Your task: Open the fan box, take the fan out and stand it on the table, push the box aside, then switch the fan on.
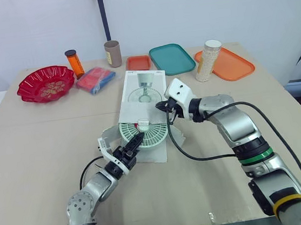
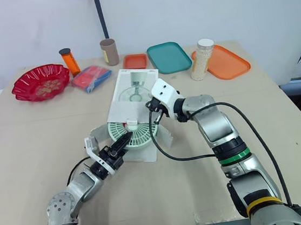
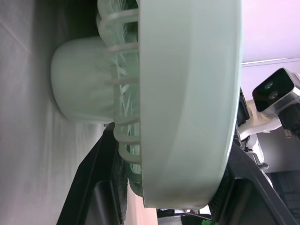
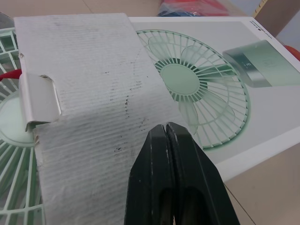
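From the head, the white box (image 1: 144, 91) lies flat in the middle of the table (image 1: 36, 158). Its near end is open. The round green fan (image 1: 145, 134) lies flat there, partly out of the box and touching it.

The left gripper (image 1: 135, 144) comes in from 7 o'clock and meets the fan's near edge. The right gripper (image 1: 163, 108) comes in from 3 o'clock, at the box's right edge. The right arm's own black cable (image 1: 199, 158) hangs in a loop at 5 o'clock.

Along the far edge, from 10 to 2 o'clock, sit a red bowl (image 1: 45, 83), an orange bottle (image 1: 74, 63), a red and blue pack (image 1: 96, 79), a brown cup (image 1: 113, 53), a small orange tray (image 1: 138, 63), a green tray (image 1: 172, 58), a jar (image 1: 208, 60) and a big orange tray (image 1: 232, 64). The pack is near the box's far left corner. The table is bare at 9 o'clock and at 6 o'clock.

From the left wrist, the left gripper (image 3: 173, 140) has the fan's rim (image 3: 187, 93) between its two black fingers (image 3: 93, 178), one on each side, closed onto it.

From the right wrist, the right gripper (image 4: 166, 129) has its fingers (image 4: 150, 178) pressed tight together with nothing between them. They are over the box's open flap (image 4: 84, 117), with the fan (image 4: 14, 178) just beside it.
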